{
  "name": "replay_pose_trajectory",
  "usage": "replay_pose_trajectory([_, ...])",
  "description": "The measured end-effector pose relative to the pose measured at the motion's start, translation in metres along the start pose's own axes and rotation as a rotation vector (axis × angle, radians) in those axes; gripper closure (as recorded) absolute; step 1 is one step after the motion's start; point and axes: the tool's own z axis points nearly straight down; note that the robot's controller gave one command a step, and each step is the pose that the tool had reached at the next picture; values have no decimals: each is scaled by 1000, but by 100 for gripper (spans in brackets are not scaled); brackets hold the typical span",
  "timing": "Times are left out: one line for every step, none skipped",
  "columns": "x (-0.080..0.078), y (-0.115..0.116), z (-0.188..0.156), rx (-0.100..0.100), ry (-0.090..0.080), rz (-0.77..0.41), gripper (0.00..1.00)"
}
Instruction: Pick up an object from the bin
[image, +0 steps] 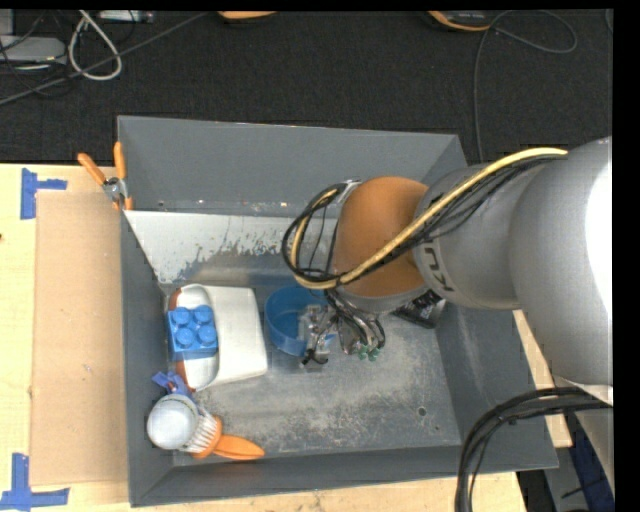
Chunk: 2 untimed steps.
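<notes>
gripper (322, 346) hangs just beside a blue cup (283, 322), white box (238, 338) beyond.

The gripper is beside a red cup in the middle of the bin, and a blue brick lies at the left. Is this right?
Not quite: the cup is blue, not red. The camera view shows it in the middle of the bin with the gripper beside it, and the blue brick at the left.

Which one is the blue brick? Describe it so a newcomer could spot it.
In the left half of the grey bin lies a white block. At its left edge sits a blue toy brick. Unlike the round blue cup beside the hand, it is rectangular with studs on top.
</notes>
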Motion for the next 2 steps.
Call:
replay_pose_trajectory([0, 0, -22, -1, -1, 0, 100])
replay_pose_trajectory([-1, 0, -33, -1, -4, 0, 100])
